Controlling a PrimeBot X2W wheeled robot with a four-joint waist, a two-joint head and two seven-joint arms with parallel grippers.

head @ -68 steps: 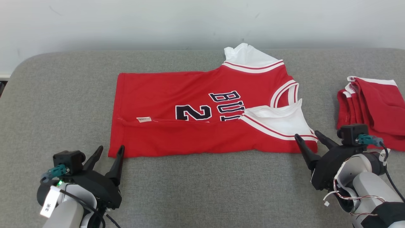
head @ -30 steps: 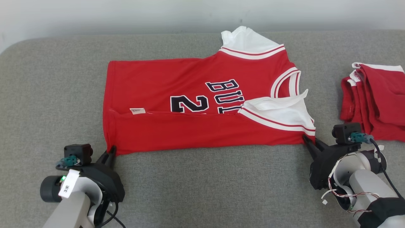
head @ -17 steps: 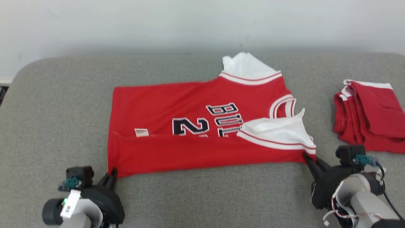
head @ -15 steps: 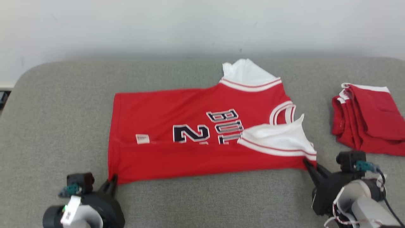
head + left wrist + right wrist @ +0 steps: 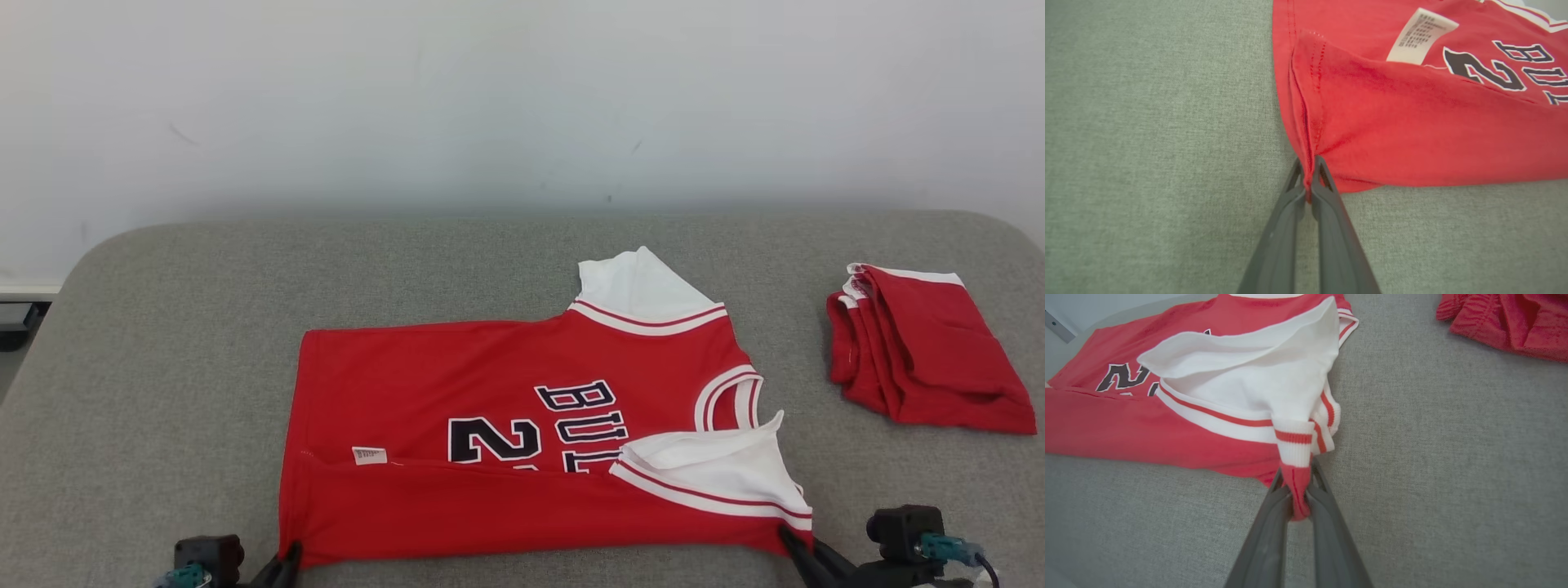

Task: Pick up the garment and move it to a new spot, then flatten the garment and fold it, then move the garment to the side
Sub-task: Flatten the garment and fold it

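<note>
The garment (image 5: 506, 425) is a red basketball jersey with white trim and dark lettering, lying on the grey cushioned surface (image 5: 204, 327) with its near long edge folded over. My left gripper (image 5: 1307, 173) is shut on the jersey's near left hem corner (image 5: 1306, 134); its tips (image 5: 286, 557) peek up at the head view's bottom edge. My right gripper (image 5: 1296, 486) is shut on the near right shoulder strap (image 5: 1294, 445), with its fingers (image 5: 796, 551) at the lower right of the head view. A white label (image 5: 1421, 36) shows by the fold.
A folded pile of red clothes (image 5: 922, 359) lies at the right of the surface, also at the top right of the right wrist view (image 5: 1506, 322). A pale wall (image 5: 522, 98) rises behind. Bare grey cushion stretches to the left of the jersey.
Both grippers closed on the jersey's near corners and have stayed shut. The head camera has tilted up, so the whole scene has slid down the picture; the jersey's near edge has shifted slightly.
</note>
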